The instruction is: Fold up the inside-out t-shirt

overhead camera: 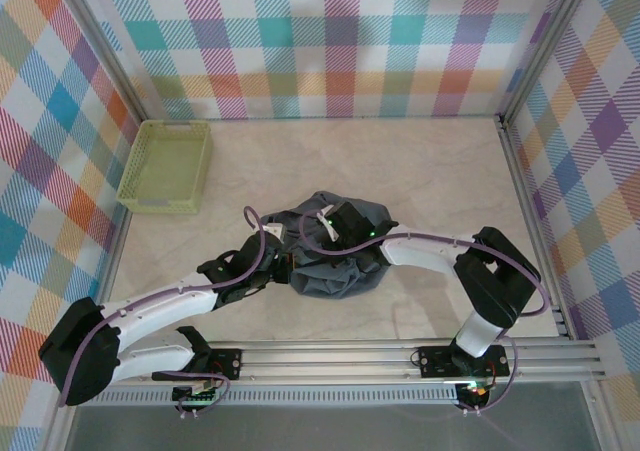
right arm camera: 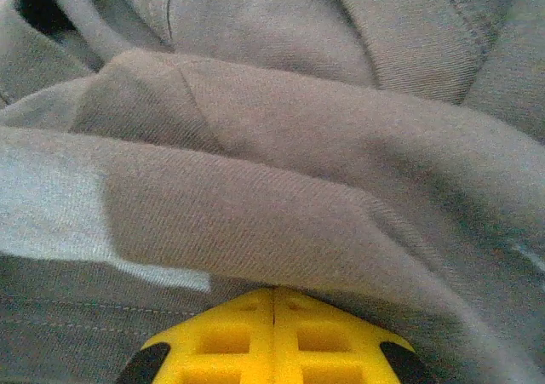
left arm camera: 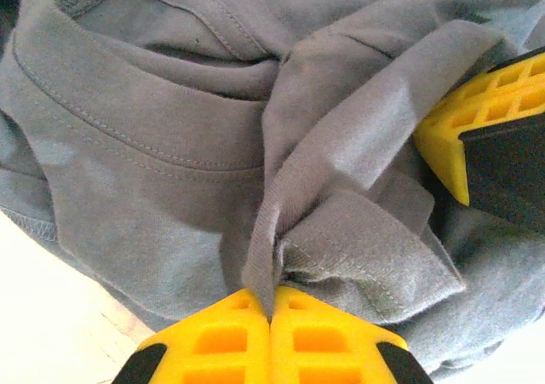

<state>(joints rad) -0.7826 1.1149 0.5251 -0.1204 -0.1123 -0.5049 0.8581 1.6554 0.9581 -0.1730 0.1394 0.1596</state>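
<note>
Right of the basket (overhead camera: 165, 166), shirt (overhead camera: 340, 276) lies bunched; wrist views reveal left claw (left arm camera: 271, 303) pinching a fold; right claw (right arm camera: 273, 297) closed (hold unclear).

Robotics lab work cell. What shows it:
- pale marble-look tabletop (overhead camera: 420, 161) boxed on three sides by flat panels printed in pastel multicolour plaid (overhead camera: 340, 41)
- bare aluminium frame posts (overhead camera: 105, 51) at corners
- slotted aluminium rail (overhead camera: 340, 356) along near edge
- white-and-black jointed left robot arm (overhead camera: 150, 316) and matching right robot arm (overhead camera: 430, 251) bolted to rail
- purple cable (overhead camera: 250, 221) looped along arm
- lime-green plastic mesh basket (overhead camera: 165, 166) on tabletop, far left
</note>
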